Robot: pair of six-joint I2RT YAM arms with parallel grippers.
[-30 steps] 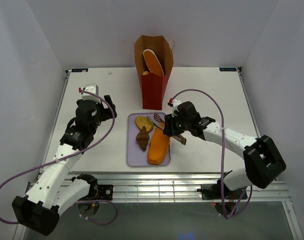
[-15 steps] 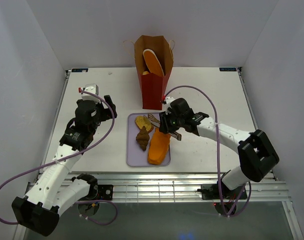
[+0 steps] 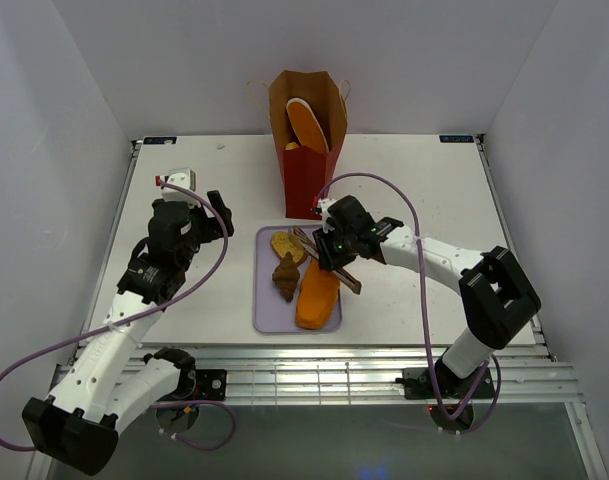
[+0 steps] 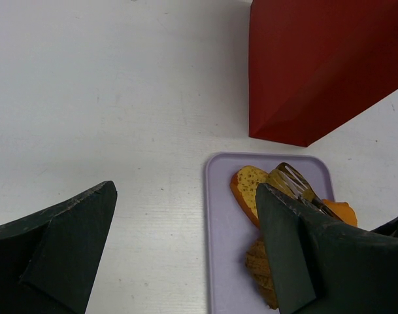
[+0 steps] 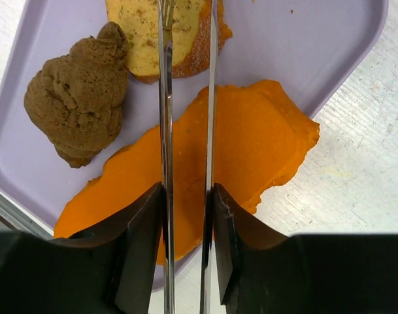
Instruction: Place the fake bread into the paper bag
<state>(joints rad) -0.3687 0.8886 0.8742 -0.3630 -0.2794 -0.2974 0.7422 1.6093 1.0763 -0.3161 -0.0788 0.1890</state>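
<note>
The right arm reaches forward and inward over the worktop (image 3: 424, 180), its wrist bent down so that the right hand (image 3: 336, 252) hangs low above the lavender tray (image 3: 267, 315). Its two fingers are pressed in on a pair of metal tongs (image 5: 164, 98), squeezing the thin blades nearly parallel with a narrow gap between them. Three pieces of fake bread lie on the tray: the orange loaf (image 5: 251, 144) directly beneath the hand, the cut slice (image 5: 146, 26) under the tong tips just ahead of it, and the brown croissant (image 5: 78, 111) off to one side of the blades. The paper bag (image 3: 306, 180) stands upright just beyond the hand, another orange loaf (image 3: 309, 122) poking from its mouth. The left arm is folded back well to the side, its left hand (image 4: 185, 196) spread wide with nothing between the fingers.
</note>
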